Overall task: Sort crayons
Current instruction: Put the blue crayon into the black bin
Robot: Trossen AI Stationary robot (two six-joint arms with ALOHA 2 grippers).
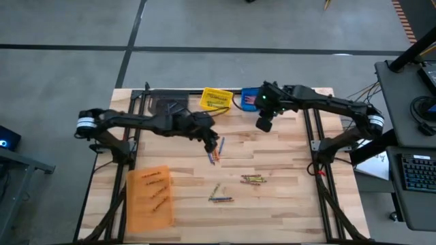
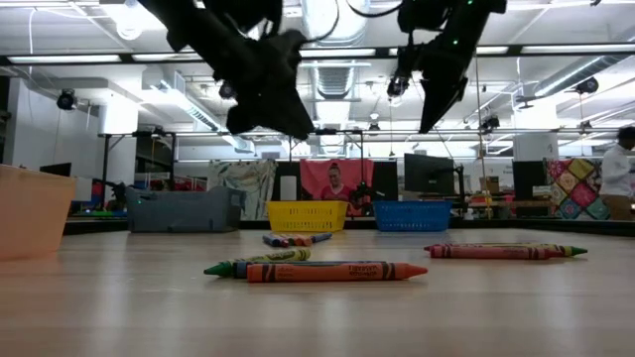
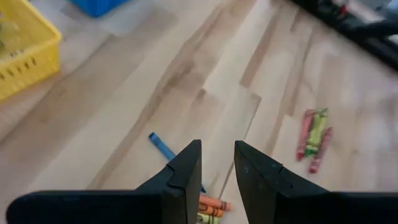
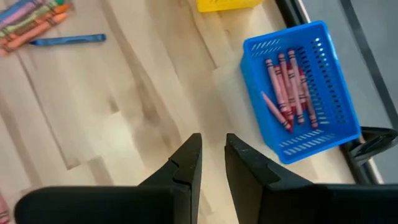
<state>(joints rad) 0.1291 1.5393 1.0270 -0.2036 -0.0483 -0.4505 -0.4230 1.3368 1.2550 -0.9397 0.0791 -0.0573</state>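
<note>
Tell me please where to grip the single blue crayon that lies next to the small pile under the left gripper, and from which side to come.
Grip the blue crayon around its middle, coming straight down from above, fingers across its thin width. It lies flat on the table. Its far end points away from the crayon pile, so that half probably leaves room for the left gripper, whose fingers show a narrow gap.

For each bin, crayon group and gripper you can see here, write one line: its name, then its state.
Blue bin: upright, holds red crayons.
Yellow bin: upright at the table's far edge.
Orange bin: holds a few crayons.
Grey bin: contents unclear.
Loose crayons: lying flat, unsorted, on the table.
Left gripper: above a crayon cluster, fingers slightly apart, empty.
Right gripper: raised beside the blue bin, empty.
</note>
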